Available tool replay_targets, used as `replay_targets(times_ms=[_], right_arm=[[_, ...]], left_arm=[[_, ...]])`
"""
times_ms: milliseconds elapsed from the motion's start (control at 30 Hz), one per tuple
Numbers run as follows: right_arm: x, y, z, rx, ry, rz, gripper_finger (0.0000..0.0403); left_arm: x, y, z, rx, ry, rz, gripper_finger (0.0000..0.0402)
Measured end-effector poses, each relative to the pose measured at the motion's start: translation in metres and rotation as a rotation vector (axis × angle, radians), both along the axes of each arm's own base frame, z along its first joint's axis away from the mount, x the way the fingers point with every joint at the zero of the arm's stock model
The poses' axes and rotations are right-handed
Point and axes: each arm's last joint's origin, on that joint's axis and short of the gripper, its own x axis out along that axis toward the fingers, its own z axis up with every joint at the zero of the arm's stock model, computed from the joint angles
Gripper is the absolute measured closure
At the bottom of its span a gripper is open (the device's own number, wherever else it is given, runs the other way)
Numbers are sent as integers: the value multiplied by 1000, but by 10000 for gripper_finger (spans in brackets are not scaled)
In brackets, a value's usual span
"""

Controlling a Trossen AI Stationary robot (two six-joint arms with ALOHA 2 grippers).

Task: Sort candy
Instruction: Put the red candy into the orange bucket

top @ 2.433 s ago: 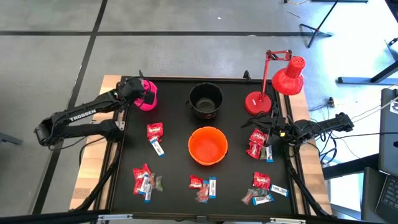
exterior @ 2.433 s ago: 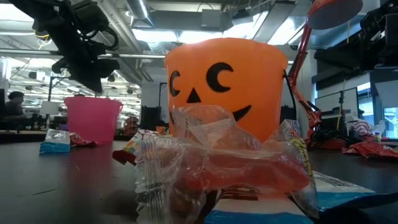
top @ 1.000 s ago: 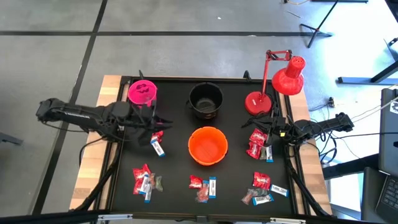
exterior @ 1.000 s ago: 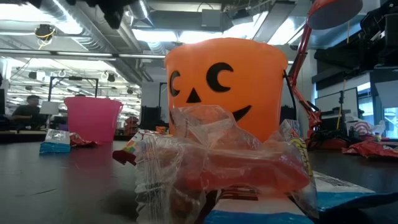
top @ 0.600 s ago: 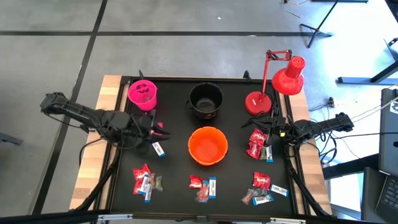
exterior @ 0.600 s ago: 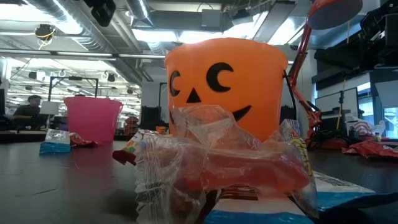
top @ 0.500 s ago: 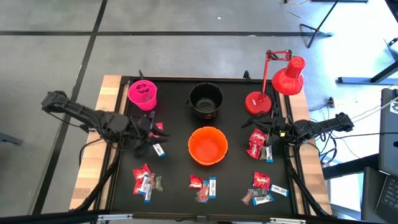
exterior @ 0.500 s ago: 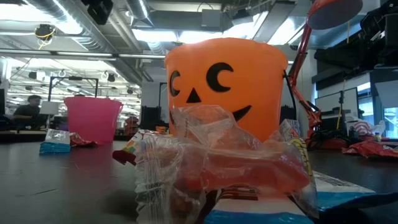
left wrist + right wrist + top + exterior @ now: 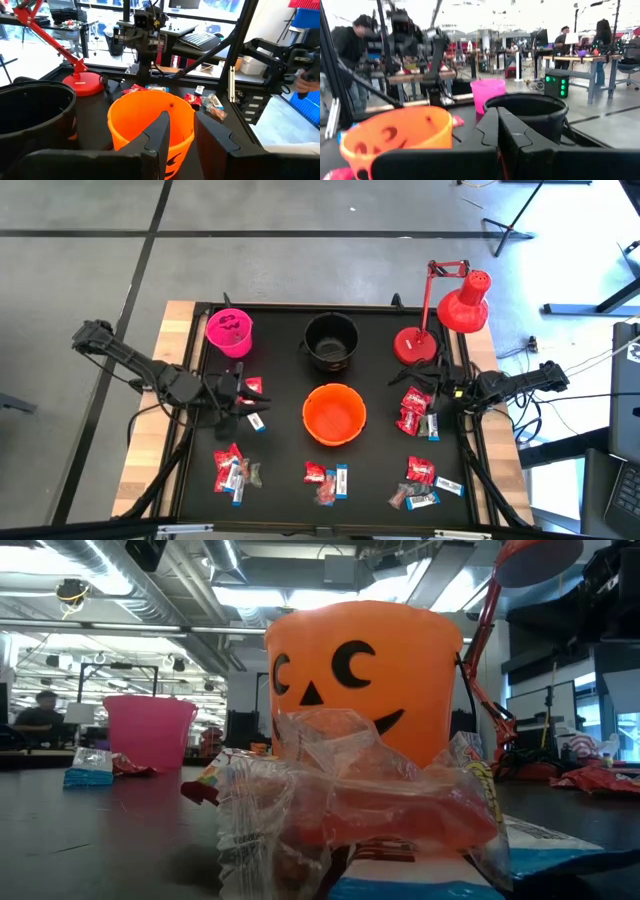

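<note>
From above, the left gripper hovers over a red packet and a blue-and-white bar at the orange bucket's nine o'clock, jaws narrowly parted, empty. The bar lies at its five o'clock, long axis roughly eleven-to-five. The right gripper waits pinched shut, farther off.

Both arms low and stretched inward, nothing gripped

Left claw has its fingers slightly parted and empty; right claw, at the far side, is fully closed, parked.
</note>
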Motion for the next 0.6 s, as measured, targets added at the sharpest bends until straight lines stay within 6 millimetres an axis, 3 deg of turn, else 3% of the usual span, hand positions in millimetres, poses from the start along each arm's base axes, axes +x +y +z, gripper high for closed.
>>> replay_targets(times_ms=[167, 333, 600], right_arm=[[-3, 0, 12, 104, -145, 33, 402], [-9, 1, 36, 86, -192, 166, 402], [0, 5, 76, 64, -2, 188, 402]], left_arm=[[1, -1, -1, 3, 6, -3, 324], [2, -2, -2, -2, 9, 1, 324], [4, -2, -3, 1, 18, 4, 324]])
